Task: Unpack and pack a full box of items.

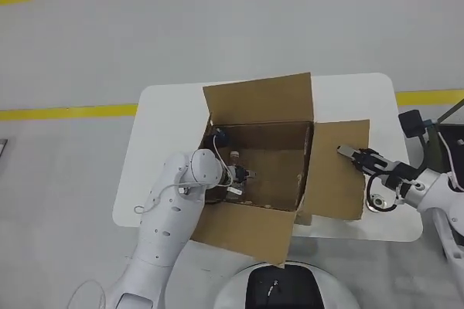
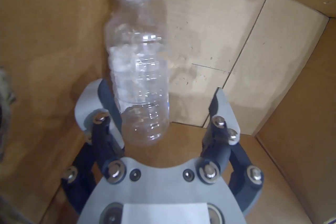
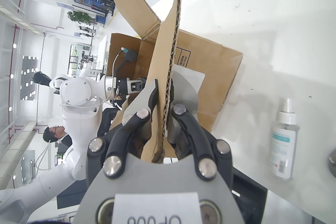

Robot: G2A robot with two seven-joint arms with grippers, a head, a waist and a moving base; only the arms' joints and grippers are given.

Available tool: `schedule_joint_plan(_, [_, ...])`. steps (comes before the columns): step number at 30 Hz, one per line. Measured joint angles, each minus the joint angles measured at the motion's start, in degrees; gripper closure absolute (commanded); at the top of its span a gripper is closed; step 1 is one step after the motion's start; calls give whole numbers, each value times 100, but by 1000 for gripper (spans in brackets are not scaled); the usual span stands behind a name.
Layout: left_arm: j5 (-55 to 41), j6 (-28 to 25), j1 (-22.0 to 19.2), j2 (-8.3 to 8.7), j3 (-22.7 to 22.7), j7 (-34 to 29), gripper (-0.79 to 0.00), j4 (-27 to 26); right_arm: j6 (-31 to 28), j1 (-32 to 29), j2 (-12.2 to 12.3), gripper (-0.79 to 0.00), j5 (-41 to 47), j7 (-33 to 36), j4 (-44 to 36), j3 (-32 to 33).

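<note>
While the right gripper point(image 3: 165, 101) clamps the three-o'clock flap point(image 1: 332, 181) of the cardboard box point(image 1: 267, 131), the left gripper point(image 2: 160, 92) gapes around a water bottle point(image 2: 139, 64) at nine o'clock: spray bottle point(image 3: 284, 141) out, unpacking seemingly unfinished.

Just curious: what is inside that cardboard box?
A clear plastic bottle with a white cap, between the fingers of the open left gripper. The arm covers a corner of the cardboard box, hiding anything there.

- Outer wall of your cardboard box point(image 3: 210, 64): small handling print.
- Base of your right gripper point(image 3: 165, 96): white tag, characters cut off.
- Spray bottle point(image 3: 283, 141) label: too small to read.
</note>
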Motion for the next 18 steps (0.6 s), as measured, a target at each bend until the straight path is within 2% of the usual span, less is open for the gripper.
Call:
schedule_joint_plan(7, [71,-275,144,77,-179,-28,-785,-489,-276,155,55,0,-132,23,485,-36])
schedule_joint_plan(10, [107,-280,291,141,-414,-127,-785,-893,-391,236,82,0,-198,18,757,-12])
schedule_joint_plan(14, [176,-226,573,244,-855,-235,-785,-1690,-454,320,116,0,-218,33,978,27])
schedule_joint_plan(15, [189,-211,637,265,-950,-260,-785,-1860,-469,336,123,-52,-220,36,1012,33])
schedule_joint_plan(17, [206,-187,759,306,-1155,-320,-785,-2187,-470,372,139,-277,-249,30,1076,38])
schedule_joint_plan(18, [204,-182,798,322,-1236,-341,-785,-2310,-457,387,145,-329,-267,21,1091,35])
